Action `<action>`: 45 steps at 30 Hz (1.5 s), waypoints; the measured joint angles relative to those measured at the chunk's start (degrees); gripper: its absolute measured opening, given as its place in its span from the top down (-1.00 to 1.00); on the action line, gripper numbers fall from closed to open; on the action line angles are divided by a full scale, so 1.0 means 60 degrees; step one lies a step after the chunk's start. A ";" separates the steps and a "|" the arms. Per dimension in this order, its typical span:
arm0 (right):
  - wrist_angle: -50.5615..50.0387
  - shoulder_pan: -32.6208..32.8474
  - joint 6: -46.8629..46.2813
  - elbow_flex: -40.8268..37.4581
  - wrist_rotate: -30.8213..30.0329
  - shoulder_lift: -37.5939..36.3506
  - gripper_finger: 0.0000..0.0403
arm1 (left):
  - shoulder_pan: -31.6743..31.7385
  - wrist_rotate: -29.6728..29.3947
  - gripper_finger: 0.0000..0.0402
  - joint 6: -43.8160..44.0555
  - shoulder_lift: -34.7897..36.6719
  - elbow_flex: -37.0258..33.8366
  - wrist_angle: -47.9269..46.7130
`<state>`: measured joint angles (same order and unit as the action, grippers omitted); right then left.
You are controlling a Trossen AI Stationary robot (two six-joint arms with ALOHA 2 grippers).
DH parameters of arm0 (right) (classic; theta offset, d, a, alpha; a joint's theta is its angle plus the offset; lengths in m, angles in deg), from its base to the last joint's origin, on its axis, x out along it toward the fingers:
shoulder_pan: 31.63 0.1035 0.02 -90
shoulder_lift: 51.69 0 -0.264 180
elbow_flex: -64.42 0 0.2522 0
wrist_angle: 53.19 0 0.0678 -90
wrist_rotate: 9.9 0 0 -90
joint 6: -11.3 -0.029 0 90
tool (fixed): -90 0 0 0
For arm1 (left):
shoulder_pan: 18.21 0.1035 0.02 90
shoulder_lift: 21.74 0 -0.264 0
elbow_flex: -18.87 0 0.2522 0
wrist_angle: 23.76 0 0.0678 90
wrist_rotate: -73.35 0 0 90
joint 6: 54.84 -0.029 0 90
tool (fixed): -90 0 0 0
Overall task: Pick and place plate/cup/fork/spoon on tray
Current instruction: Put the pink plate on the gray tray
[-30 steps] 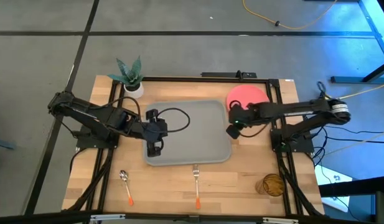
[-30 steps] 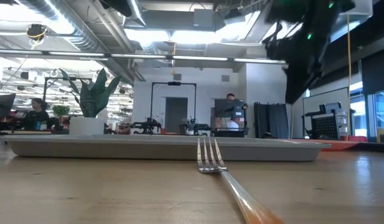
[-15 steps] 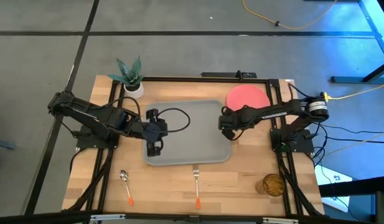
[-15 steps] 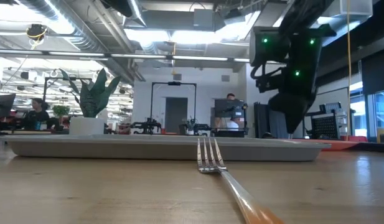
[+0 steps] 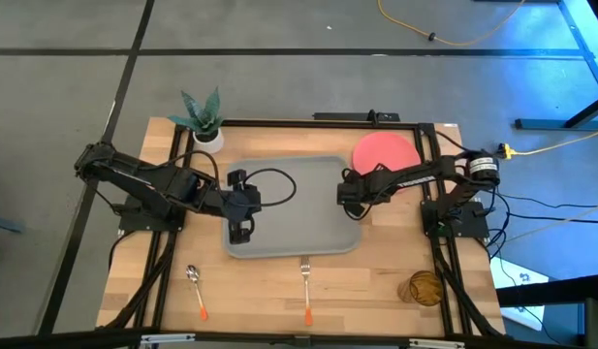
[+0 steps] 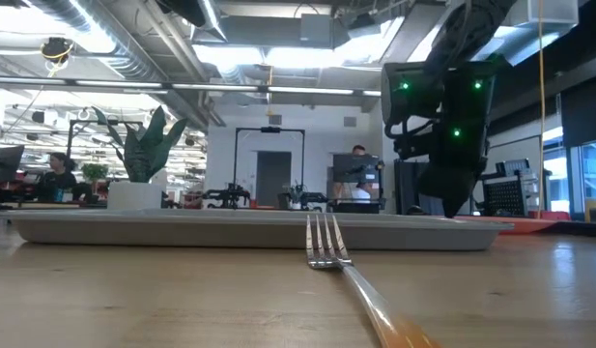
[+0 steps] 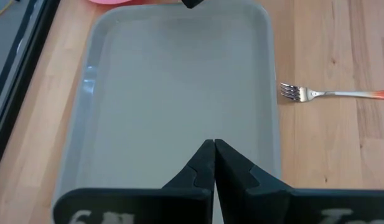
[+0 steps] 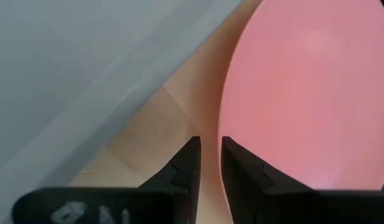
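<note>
The grey tray [image 5: 294,206] lies mid-table. The coral-red plate [image 5: 386,150] lies flat on the wood at its far right corner. The fork [image 5: 305,286] and the spoon [image 5: 195,289] lie near the front edge, and the amber cup [image 5: 424,288] stands at the front right. My right gripper [image 5: 347,196] hangs over the wood between the tray's right rim [image 8: 67,56] and the plate [image 8: 310,93]. Its fingers [image 8: 208,146] are a narrow gap apart and hold nothing. My left gripper [image 7: 213,146] is shut and empty over the tray's left end [image 5: 242,231].
A potted plant [image 5: 204,118] stands at the far left corner. A black frame [image 5: 424,126] runs around the table's edges. In the low view the fork [image 6: 326,246] lies just in front of the tray's near rim [image 6: 182,227].
My right gripper has moved toward the table's left, from beside the plate to the tray's right rim, and has come down lower. The plate is still partly covered by the arm in the high view and lies where it was.
</note>
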<state>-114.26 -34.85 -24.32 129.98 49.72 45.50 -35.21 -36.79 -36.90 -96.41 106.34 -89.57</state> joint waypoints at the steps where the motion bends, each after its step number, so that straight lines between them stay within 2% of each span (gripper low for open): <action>1: 0.0004 0.0000 0.0000 0.0000 -0.0003 0.0018 0.68 | -0.0003 0.0000 1.00 0.0000 0.0000 0.0000 0.0000; 9: 0.0001 -0.0230 0.0012 0.0000 -0.0263 0.0035 0.68 | -0.0003 0.0001 1.00 0.0025 0.0000 0.0000 0.0000; 21: 0.0311 -0.0572 0.0496 -0.0007 0.0076 0.0035 0.68 | -0.0003 0.0004 1.00 0.0237 0.0000 0.0000 0.0000; 32: 0.0401 -0.0960 0.0374 -0.0007 0.0024 0.0035 0.68 | -0.0003 0.0006 1.00 0.0237 0.0000 0.0000 0.0000; 36: 0.0439 -0.1226 0.0264 -0.0007 0.0309 0.0035 0.68 | -0.0003 0.0004 1.00 0.0237 0.0000 0.0000 0.0000; 45: 0.0743 -0.1316 0.1005 -0.0011 0.0248 0.0484 0.68 | -0.0003 0.0007 1.00 0.0237 0.0000 0.0000 0.0000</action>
<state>-109.80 -42.75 -18.29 129.91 51.21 48.41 -35.23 -36.75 -35.48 -96.41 106.34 -89.57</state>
